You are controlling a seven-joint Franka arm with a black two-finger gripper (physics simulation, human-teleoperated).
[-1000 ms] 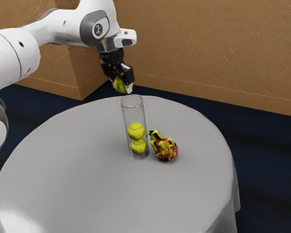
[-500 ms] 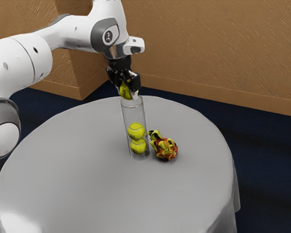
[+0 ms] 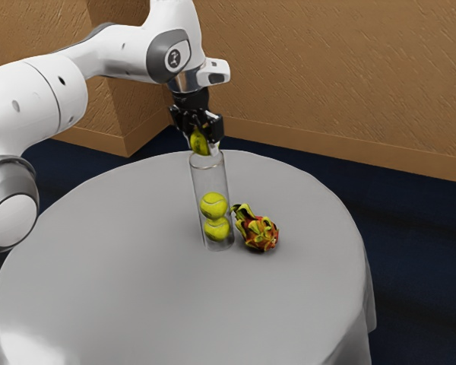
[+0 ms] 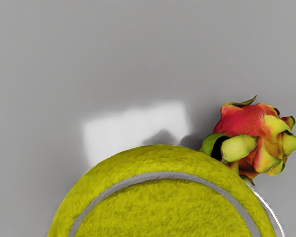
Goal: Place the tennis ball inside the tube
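In the exterior view my black gripper (image 3: 201, 138) points down over the mouth of the clear tube (image 3: 210, 181), shut on a tennis ball (image 3: 199, 142). That held ball is right at the tube's rim; whether it touches the rim I cannot tell. Two more balls rest stacked in the lower part of the upright tube, the upper one (image 3: 213, 205) on the lower one (image 3: 216, 229). The wrist view has the held ball (image 4: 163, 202) large at its lower edge, with a thin piece of the tube's rim (image 4: 270, 210) curving beside it.
A red and green dragon fruit (image 3: 258, 230) lies close beside the tube's base, on the exterior view's right; the wrist view has the dragon fruit (image 4: 254, 140) too. Both stand on a round table with a grey cloth (image 3: 137, 266). Brown walls rise behind.
My gripper, with the ball in it, has moved toward the exterior view's right and down to the tube's mouth. The tube, its two balls and the fruit have stayed put.
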